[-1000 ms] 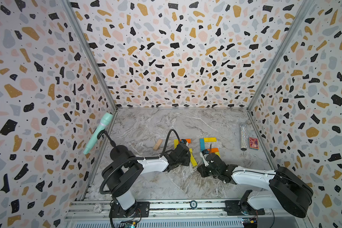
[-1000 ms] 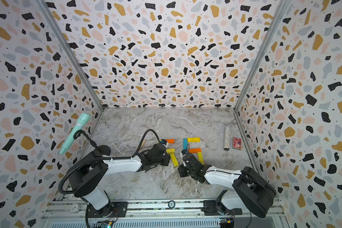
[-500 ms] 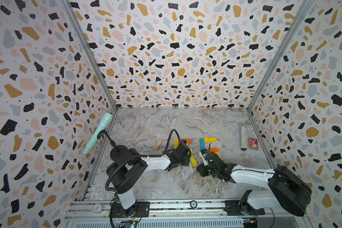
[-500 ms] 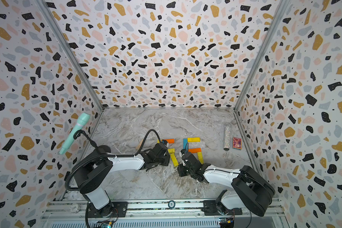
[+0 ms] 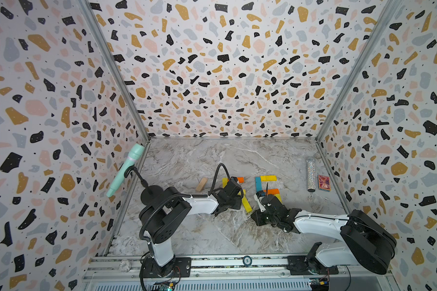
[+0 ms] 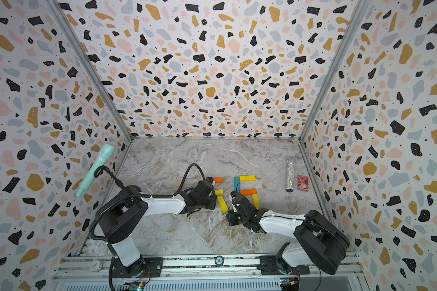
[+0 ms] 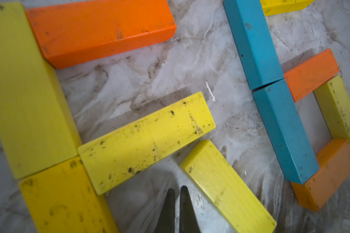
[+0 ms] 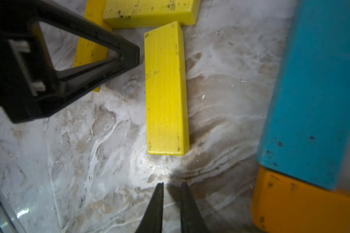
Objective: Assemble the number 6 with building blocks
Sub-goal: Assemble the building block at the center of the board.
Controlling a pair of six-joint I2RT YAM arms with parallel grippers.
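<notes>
Marble floor has the blocks in the middle. L claw is shut, empty, beside a crooked yellow block. R claw is a bit apart, empty. Step: making the 6's loop. Next, prob.: nudge it straight.

The building blocks look like painted wood, the paint matt and worn: the yellow ones carry dark specks and scuffs, the orange block shows scratches, and the teal block has small chips. One beige block seems bare wood. The tabletop is a marble-print surface, smooth with a faint sheen, grubby up close. The walls are matt terrazzo print. The tube glitters; the microphone is smooth mint plastic. The right gripper has matt black fingers
</notes>
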